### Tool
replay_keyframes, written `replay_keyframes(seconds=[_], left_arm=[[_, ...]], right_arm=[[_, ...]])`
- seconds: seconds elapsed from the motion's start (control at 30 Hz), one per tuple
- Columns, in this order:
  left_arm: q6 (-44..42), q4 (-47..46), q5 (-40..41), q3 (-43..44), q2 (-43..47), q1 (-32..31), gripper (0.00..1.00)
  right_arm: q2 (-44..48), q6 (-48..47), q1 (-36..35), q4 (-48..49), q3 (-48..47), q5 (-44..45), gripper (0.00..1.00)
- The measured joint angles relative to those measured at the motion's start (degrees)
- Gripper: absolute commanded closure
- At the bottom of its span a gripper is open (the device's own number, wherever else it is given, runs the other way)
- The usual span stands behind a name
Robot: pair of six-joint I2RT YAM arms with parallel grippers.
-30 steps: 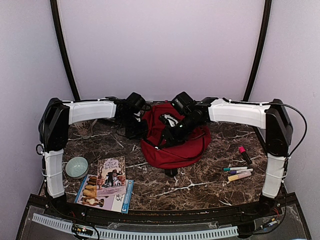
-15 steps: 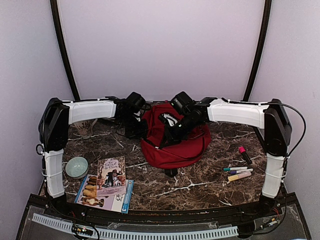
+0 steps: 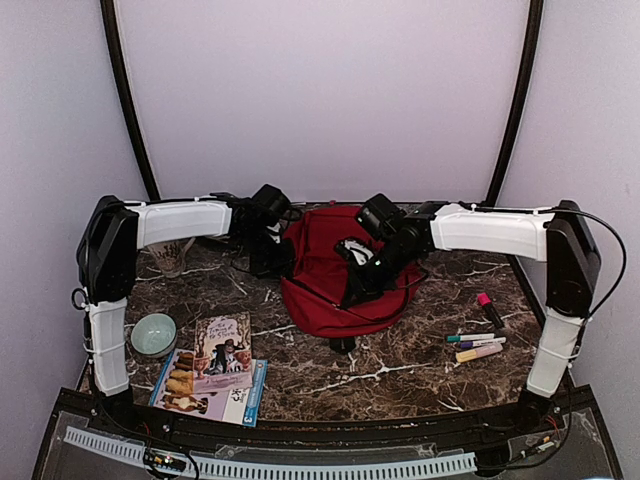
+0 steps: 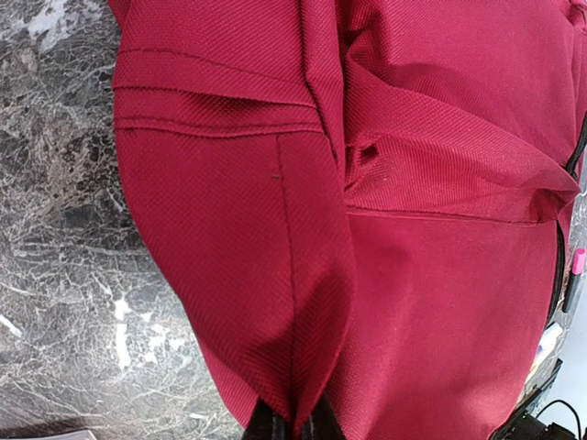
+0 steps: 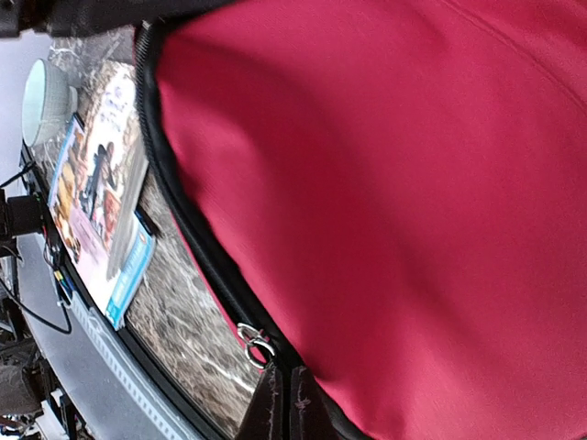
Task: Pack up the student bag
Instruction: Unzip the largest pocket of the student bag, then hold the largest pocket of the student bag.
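**Marble counter, red backpack pinched from both sides**

Left claw is clamped together on a fold of the backpack's red cloth. Right claw is closed tight on its black zipper edge, a metal ring just beside it. The backpack lies toward the counter's back, between the arms. Bowl and books sit near left, markers near right.

text: none legible | book covers (print too small to read)
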State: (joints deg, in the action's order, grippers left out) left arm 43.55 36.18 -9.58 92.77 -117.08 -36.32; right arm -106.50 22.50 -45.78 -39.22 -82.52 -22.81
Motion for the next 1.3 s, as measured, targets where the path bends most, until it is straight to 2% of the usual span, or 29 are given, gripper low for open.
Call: replay_keyframes(seconds=[0.13,0.4,0.53,0.57,0.63,0.67,0.8,1.03,1.17,1.3], left_arm=[[-0.61,-0.52,-0.04,-0.76,0.59,0.11,1.00],[-2.62,-3.39,-0.52,-3.28,3.28,0.15,1.00],[-3.52,-7.28,-1.07,-8.59,7.58,0.17,1.00],[-3.76,-8.22,-1.25,-10.27,8.94,0.17,1.00],[-4.44,-9.88,-1.77,-13.14,11.47,0.15,0.96],[-4.85,-10.40,-2.01,-13.99,12.33,0.13,0.94],[-7.58,-14.10,-2.71,-17.20,15.54,0.15,0.85],[-14.43,-18.99,-3.54,-20.63,20.57,0.17,0.80],[-17.33,-21.11,-3.65,-22.43,23.39,0.17,0.80],[-20.33,-21.55,-3.56,-22.64,25.44,0.17,0.73]], right_arm=[[1.60,-0.92,1.25,-1.75,1.09,0.13,1.00],[1.57,-1.09,1.44,-4.68,-3.10,0.37,1.00],[1.57,-0.83,1.44,-5.18,-3.58,0.79,1.00],[1.57,-0.79,1.44,-5.40,-3.58,0.76,0.96],[1.60,-0.50,1.44,-5.33,-3.54,0.57,0.95],[1.66,-0.17,1.44,-5.03,-3.37,0.33,1.00],[2.16,1.75,1.44,-3.30,-2.29,-0.52,1.00],[4.39,7.58,1.40,0.44,0.59,0.98,1.00],[5.01,10.03,1.27,1.62,0.98,3.65,1.00],[5.33,11.10,1.07,2.27,1.57,5.86,1.00]])
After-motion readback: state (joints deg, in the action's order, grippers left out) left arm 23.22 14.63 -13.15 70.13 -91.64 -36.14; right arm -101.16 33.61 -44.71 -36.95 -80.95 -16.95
